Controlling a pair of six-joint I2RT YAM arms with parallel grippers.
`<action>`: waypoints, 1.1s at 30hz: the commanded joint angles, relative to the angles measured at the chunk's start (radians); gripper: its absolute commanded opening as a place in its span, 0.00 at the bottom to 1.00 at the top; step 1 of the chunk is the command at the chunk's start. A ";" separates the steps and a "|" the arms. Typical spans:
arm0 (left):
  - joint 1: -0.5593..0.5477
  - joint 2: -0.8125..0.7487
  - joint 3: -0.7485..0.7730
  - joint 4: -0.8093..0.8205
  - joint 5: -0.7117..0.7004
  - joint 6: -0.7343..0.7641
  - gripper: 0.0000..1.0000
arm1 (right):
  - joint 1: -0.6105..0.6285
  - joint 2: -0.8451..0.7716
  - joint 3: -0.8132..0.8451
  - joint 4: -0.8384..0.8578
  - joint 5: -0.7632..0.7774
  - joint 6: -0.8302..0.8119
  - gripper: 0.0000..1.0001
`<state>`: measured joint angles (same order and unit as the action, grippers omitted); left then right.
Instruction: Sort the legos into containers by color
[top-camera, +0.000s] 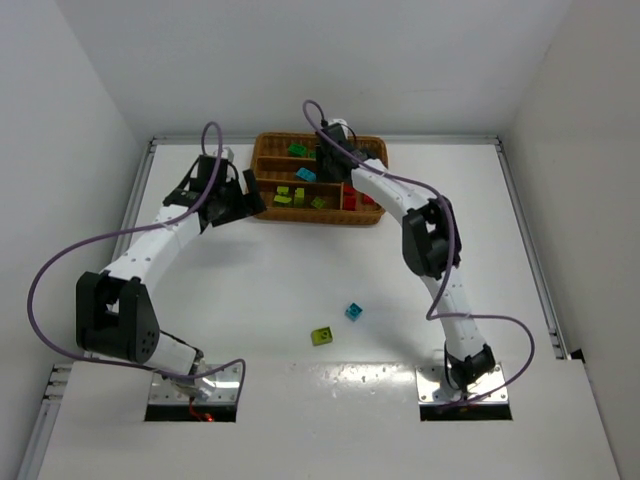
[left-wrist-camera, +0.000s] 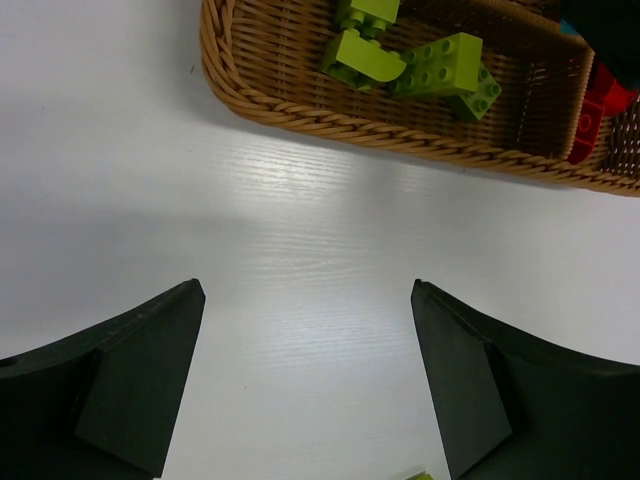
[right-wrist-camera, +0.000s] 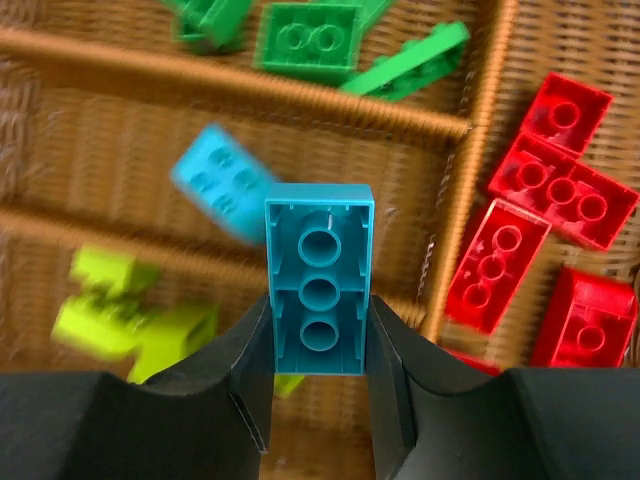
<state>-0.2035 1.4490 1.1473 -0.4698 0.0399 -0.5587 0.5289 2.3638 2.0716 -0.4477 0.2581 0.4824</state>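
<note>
The brown wicker tray (top-camera: 300, 217) stands at the far middle of the table. My right gripper (right-wrist-camera: 319, 335) hovers over it (top-camera: 330, 166), shut on a cyan brick (right-wrist-camera: 319, 290) held underside up. Below lie a second cyan brick (right-wrist-camera: 222, 182) in the middle long section, green bricks (right-wrist-camera: 305, 38) in the far section, yellow-green bricks (right-wrist-camera: 130, 320) in the near section and red bricks (right-wrist-camera: 560, 180) in the crosswise section beyond a divider (right-wrist-camera: 462, 200). My left gripper (left-wrist-camera: 305, 290) is open and empty over bare table beside the tray's left front corner (left-wrist-camera: 300, 115).
Two loose bricks lie on the table in front of the arms: a cyan one (top-camera: 353, 311) and a yellow-green one (top-camera: 321, 336). White walls enclose the table on three sides. My left arm (top-camera: 150, 245) arches along the left side.
</note>
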 joint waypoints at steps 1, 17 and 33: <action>0.003 0.010 0.029 -0.010 -0.015 0.013 0.91 | -0.029 0.070 0.177 0.003 0.009 0.027 0.18; 0.003 0.080 0.091 -0.010 0.002 0.033 0.91 | -0.038 -0.305 -0.305 0.076 0.046 0.027 0.55; 0.033 0.021 0.031 -0.009 0.035 0.042 0.91 | 0.203 -0.888 -1.275 0.007 -0.342 -0.074 0.86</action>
<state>-0.1783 1.5311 1.1931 -0.4877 0.0563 -0.5167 0.7242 1.5345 0.8066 -0.4599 -0.0048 0.4393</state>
